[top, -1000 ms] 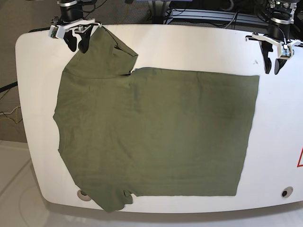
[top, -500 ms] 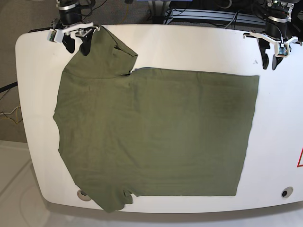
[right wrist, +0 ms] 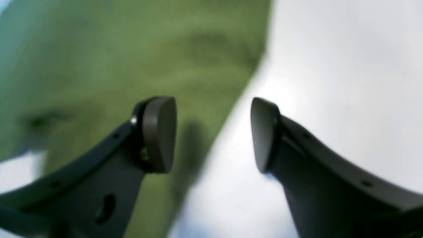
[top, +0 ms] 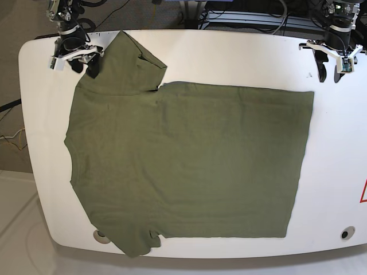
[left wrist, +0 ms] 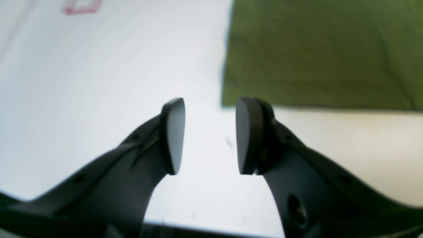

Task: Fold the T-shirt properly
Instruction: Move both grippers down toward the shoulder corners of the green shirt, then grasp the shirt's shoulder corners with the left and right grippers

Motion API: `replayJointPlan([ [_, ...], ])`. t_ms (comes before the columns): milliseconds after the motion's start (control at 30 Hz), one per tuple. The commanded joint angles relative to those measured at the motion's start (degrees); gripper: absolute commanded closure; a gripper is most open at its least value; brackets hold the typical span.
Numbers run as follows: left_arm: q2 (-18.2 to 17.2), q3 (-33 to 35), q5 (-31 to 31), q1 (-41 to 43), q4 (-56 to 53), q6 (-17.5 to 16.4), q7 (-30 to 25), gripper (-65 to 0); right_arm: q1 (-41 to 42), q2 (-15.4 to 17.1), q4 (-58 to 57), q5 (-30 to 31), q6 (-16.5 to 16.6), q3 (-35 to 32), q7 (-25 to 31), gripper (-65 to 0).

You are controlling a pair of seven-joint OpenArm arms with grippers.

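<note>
The olive-green T-shirt (top: 189, 160) lies flat and sideways on the white table (top: 241, 57), with its hem to the right and its sleeves at the left. The lower sleeve (top: 137, 246) reaches the table's front edge. My right gripper (top: 84, 66) is open at the shirt's far-left shoulder edge. In the right wrist view this gripper (right wrist: 213, 135) stands over the shirt's edge (right wrist: 185, 66), one finger above cloth and one above table. My left gripper (top: 329, 73) is open over bare table beyond the hem's far corner. In the left wrist view it (left wrist: 210, 135) holds nothing, and the shirt corner (left wrist: 317, 53) is ahead of it.
Round holes sit in the table near the front left (top: 102, 236) and front right (top: 344, 234). A red mark (top: 363, 192) is at the right edge. Cables and metal framing (top: 246, 14) run behind the table's far edge.
My right gripper has moved left, off the upper sleeve's tip to the shirt's shoulder edge. My left gripper has hardly moved. The shirt lies as before.
</note>
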Motion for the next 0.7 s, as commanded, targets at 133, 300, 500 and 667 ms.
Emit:
replayJointPlan([
  [133,-0.4,-1.1,-0.6,0.5,1.2,0.3,-0.8,-20.1,2.4,2.1,-3.4,0.7,0.2,-0.1,-2.6,-32.7],
  [300,-0.7,-0.5,0.3,0.9,1.5,0.2,-2.6,-19.8,3.3,2.3,-4.9,-0.4,0.2,-0.1,-2.6,-32.5],
  [500,-0.7,0.2,1.4,1.2,1.2,0.2,-6.3,-17.9,4.1,2.6,-5.2,-1.3,0.5,-0.1,-3.1,-33.0],
  [667,-0.7,0.0,1.6,1.3,1.1,0.2,-7.2,-17.6,3.2,2.2,-4.7,-1.1,0.6,-0.8,-3.5,-33.3],
])
